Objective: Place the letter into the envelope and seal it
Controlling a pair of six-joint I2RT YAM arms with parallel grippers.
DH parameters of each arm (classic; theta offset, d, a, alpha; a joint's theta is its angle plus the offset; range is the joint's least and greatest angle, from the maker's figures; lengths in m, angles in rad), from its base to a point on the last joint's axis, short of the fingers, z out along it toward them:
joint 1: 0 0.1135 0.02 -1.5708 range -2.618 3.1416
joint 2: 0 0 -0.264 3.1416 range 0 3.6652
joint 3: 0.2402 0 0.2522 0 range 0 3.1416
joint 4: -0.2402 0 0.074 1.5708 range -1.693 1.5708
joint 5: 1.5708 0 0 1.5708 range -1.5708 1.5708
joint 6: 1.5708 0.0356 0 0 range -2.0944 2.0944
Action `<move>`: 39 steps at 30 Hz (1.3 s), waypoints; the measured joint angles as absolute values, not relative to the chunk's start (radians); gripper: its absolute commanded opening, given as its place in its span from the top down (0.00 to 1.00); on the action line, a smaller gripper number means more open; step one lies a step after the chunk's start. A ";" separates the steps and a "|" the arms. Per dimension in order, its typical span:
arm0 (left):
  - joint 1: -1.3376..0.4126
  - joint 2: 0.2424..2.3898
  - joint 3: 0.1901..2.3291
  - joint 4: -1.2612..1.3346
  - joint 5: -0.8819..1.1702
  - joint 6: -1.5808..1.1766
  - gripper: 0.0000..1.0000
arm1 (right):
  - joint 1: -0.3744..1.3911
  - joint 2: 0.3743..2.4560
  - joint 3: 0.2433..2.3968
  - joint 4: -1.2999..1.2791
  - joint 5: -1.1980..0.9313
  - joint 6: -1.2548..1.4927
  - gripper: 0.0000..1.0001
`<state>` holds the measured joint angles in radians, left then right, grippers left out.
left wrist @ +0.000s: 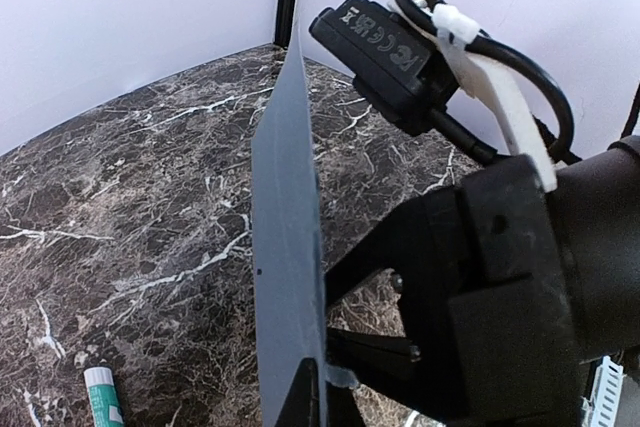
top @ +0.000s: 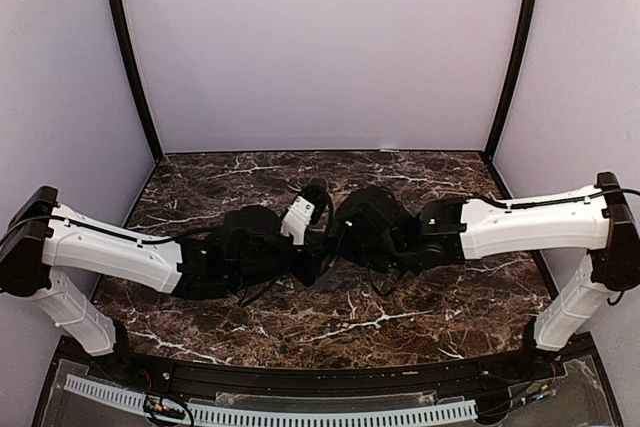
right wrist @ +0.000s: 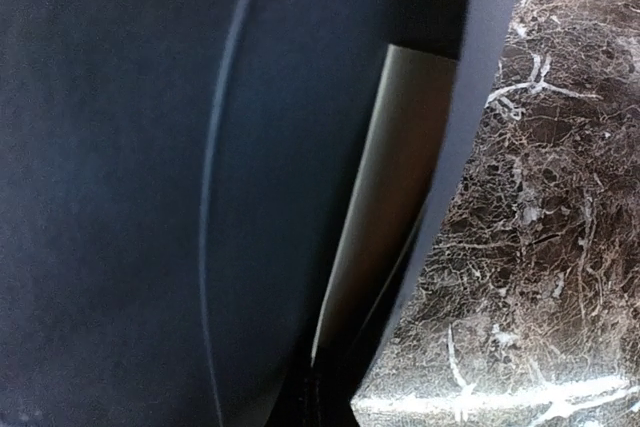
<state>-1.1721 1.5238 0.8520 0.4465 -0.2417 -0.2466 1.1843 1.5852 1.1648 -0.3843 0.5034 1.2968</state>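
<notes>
— Closest to the left wrist camera: left gripper (left wrist: 314,402) clamped on the bottom edge of a flat dark blue-grey rectangular paper envelope (left wrist: 285,247), standing upright, edge-on.
— Right gripper (left wrist: 342,315) right up against it; open or closed, cannot tell.
— Flat tan paper letter (right wrist: 385,197)?
— Tucked between the envelope's grey layers, only a sliver showing.
— Farther off, small white-and-green glue stick (left wrist: 103,399) lying on dark marble table (left wrist: 150,177).
</notes>
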 measured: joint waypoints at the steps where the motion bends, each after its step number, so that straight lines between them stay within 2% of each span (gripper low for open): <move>1: -1.174 1.524 0.852 0.447 -0.242 -0.247 1.00 | 1.184 1.589 1.165 -0.386 0.505 1.299 1.00; 11: -1.184 1.524 0.852 0.440 -0.244 -0.247 1.00 | 1.185 1.607 1.166 -0.397 0.514 1.318 0.99; 17: -1.185 1.524 0.852 0.440 -0.265 -0.247 1.00 | 1.185 1.598 1.166 -0.398 0.511 1.307 0.85; 24: -1.188 1.524 0.864 0.440 -0.312 -0.247 1.00 | 1.184 1.515 1.145 -0.383 0.488 1.245 0.78; 33: -1.188 1.524 0.869 0.439 -0.342 -0.247 1.00 | 1.184 1.400 1.108 -0.323 0.461 1.141 0.53; 39: -1.188 1.524 0.869 0.439 -0.355 -0.247 1.00 | 1.184 1.294 1.041 -0.266 0.448 1.037 0.25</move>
